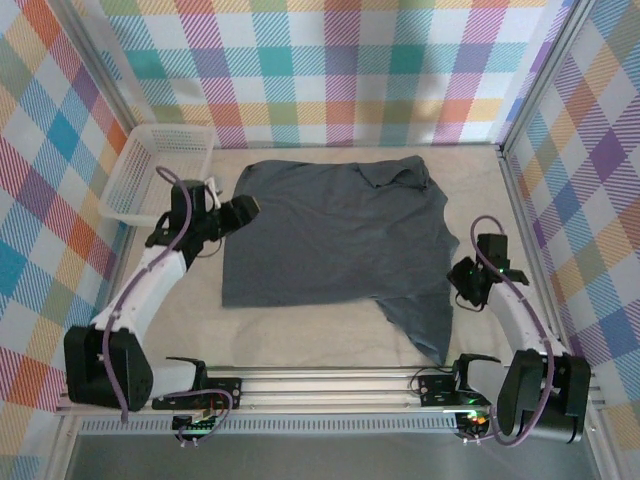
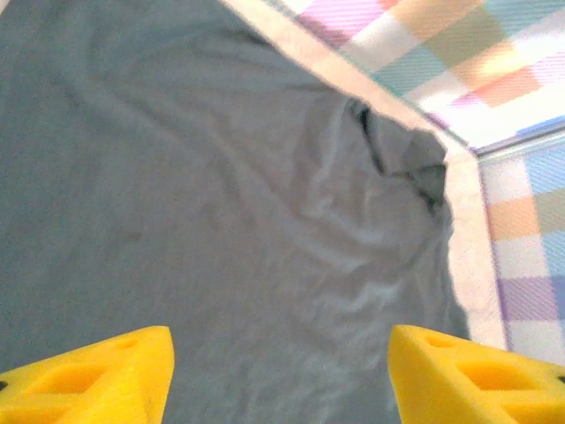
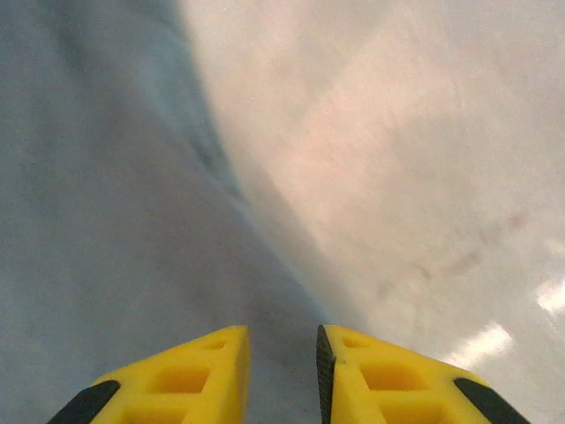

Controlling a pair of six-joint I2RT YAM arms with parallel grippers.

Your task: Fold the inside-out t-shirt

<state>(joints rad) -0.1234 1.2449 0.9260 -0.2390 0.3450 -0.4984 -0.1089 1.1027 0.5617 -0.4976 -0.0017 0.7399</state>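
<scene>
- The inside-out t-shirt [image 1: 330, 235] lies spread on the middle of the table [image 1: 300, 345], slate blue-grey and mostly flat.
- Its far right corner is bunched into folds. At the near right a tapering flap runs out past the straight near edge, toward my right arm's base.
- My left pincer [image 2: 281, 358] sits at the shirt's left edge. Its yellow fingers [image 2: 97, 380] are wide apart with the cloth stretching away below them, and they are clamped on nothing.
- My right pincer [image 3: 282, 353] is at the shirt's right edge. Its fingers [image 3: 190, 380] stand a narrow gap apart, with grey cloth to the left of them and bare table to the right.
- A white mesh basket [image 1: 165, 165] rests in the far left corner of the table, just beyond my left arm and apart from the shirt.
- Bright plaid walls [image 1: 330, 60] close the table in on three sides.
</scene>
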